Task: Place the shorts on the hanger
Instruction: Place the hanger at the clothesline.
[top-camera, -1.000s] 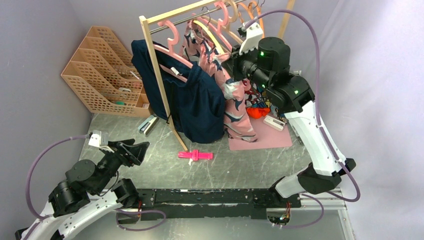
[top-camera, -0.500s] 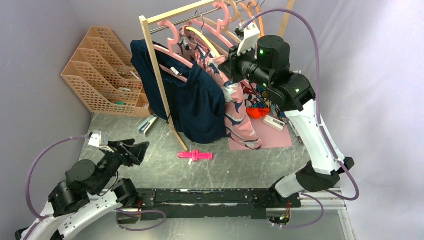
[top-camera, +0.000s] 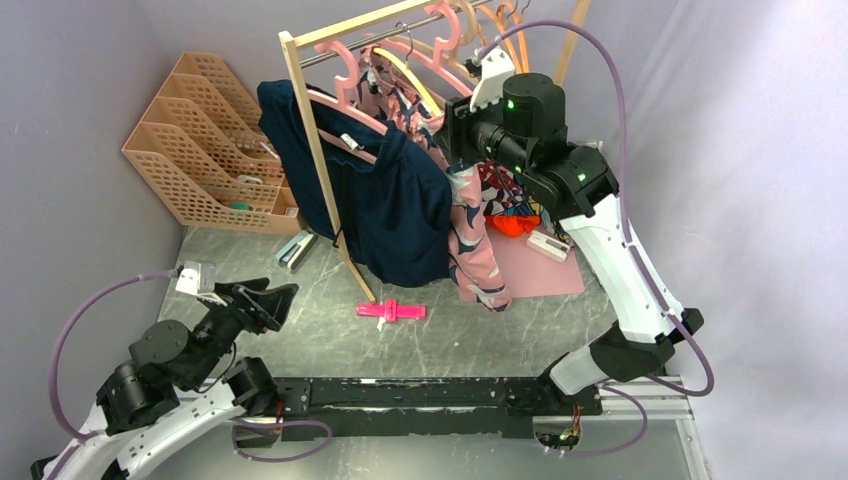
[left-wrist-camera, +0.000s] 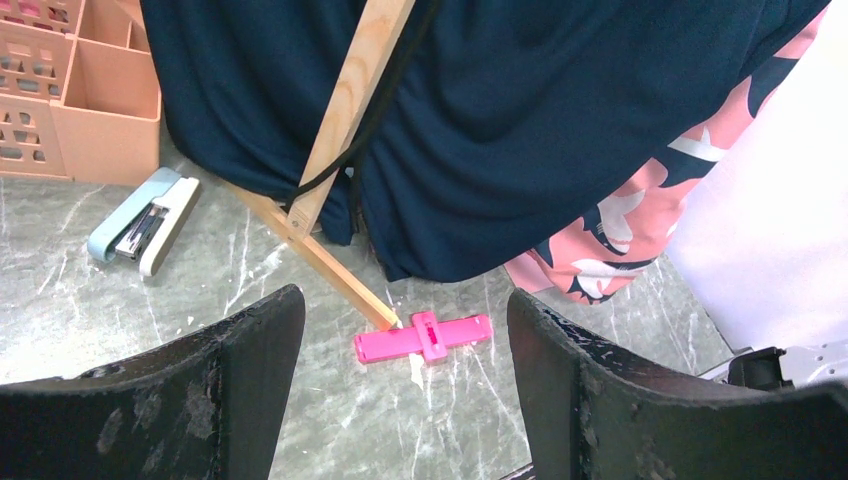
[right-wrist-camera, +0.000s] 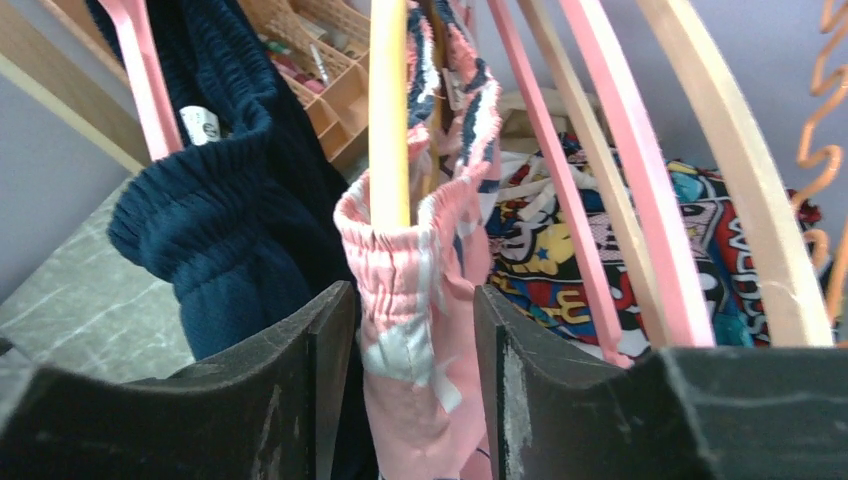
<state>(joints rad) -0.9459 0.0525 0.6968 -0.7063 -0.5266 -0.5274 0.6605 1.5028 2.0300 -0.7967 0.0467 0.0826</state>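
Observation:
The salmon-pink shorts (top-camera: 470, 230) with navy and white blotches hang on the rail from the pale yellow hanger (top-camera: 415, 80). In the right wrist view the hanger's arm (right-wrist-camera: 388, 110) runs inside the gathered waistband of the shorts (right-wrist-camera: 425, 250). My right gripper (top-camera: 450, 135) is up at the rail, its jaws (right-wrist-camera: 412, 295) open on either side of the waistband with a gap showing. My left gripper (top-camera: 275, 300) rests low at the near left, open and holding nothing (left-wrist-camera: 405, 300). A hem of the shorts (left-wrist-camera: 620, 230) shows in its view.
A navy garment (top-camera: 390, 200) hangs on a pink hanger beside the wooden rack post (top-camera: 310, 110). On the table lie a pink clip (top-camera: 390, 311), a stapler (top-camera: 295, 250) and a pink mat (top-camera: 540, 270). A peach file organiser (top-camera: 200, 150) stands back left, and cartoon-print cloth (top-camera: 505, 200) behind the shorts.
My right gripper's jaws have spread apart off the shorts' waistband, and the arm has barely moved. The shorts now hang straighter. The left arm is still.

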